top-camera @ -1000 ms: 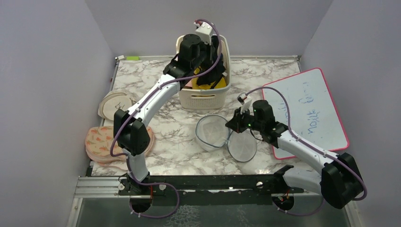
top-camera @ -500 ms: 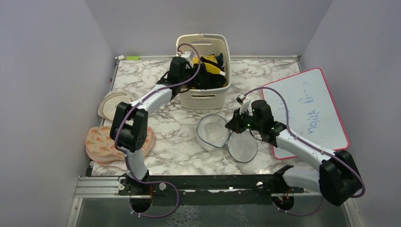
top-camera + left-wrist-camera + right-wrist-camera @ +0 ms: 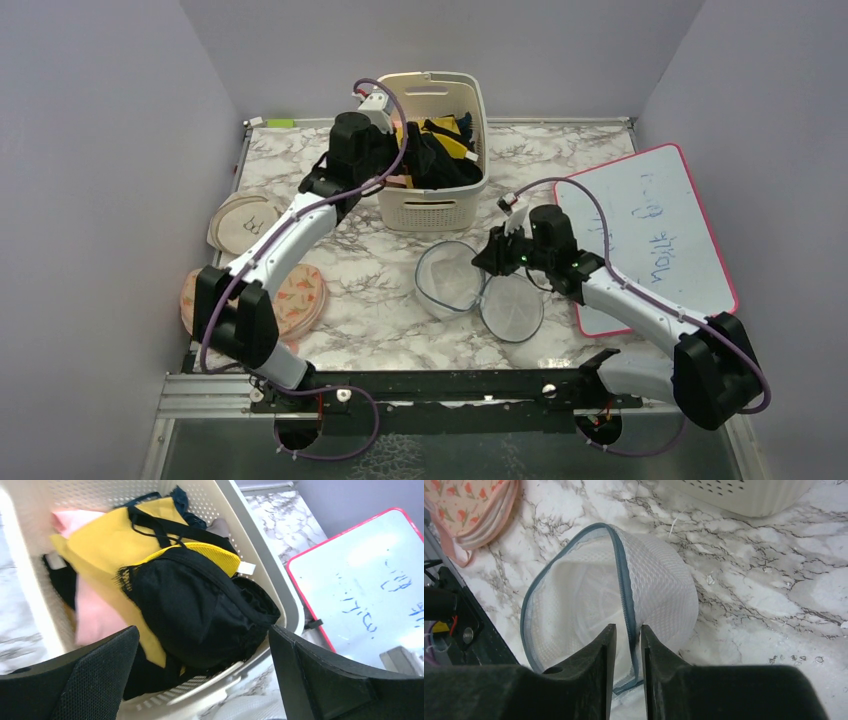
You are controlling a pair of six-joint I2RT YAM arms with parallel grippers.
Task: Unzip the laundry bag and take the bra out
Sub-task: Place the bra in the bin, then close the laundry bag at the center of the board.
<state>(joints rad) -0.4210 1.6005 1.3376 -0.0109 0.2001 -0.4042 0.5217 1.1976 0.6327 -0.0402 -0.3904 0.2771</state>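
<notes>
Bag [image 3: 452, 280] unzipped and just let go by the right pincer [image 3: 627, 632]; bra [image 3: 200, 605] in the basket [image 3: 260, 545], ahead of the left pincer [image 3: 202, 630].
The left pincer is spread wide and holds nothing; its 2 fingers frame the black bra, which lies just beyond their tips on a yellow cloth [image 3: 110, 540], with a pink cloth [image 3: 95, 615] by the left finger and the whiteboard [image 3: 360, 580] past the right finger. The right pincer is opening around the bag's dark zip trim, 1 finger on each side of it. The white mesh bulges just beyond its tips, and the open mouth gapes to the left of the fingers. The 2 pincers are well apart.
</notes>
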